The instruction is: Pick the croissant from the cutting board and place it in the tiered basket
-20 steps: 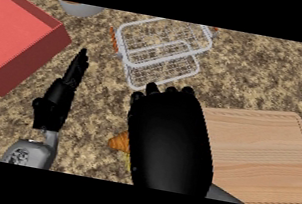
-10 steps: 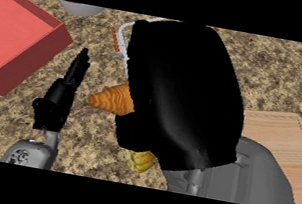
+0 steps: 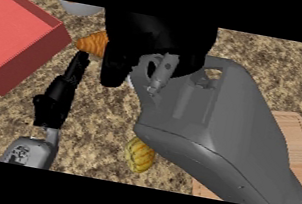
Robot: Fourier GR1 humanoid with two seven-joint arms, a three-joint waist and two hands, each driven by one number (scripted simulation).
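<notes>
Croissant peeks out beside the right robot hand, whose fingers curl around it above the counter. Likely light, flaky and crushable, so hold its thick middle. Left robot hand rests open, fingers straight.

Speckled brown granite bench fills the view; red box at left, even light.
</notes>
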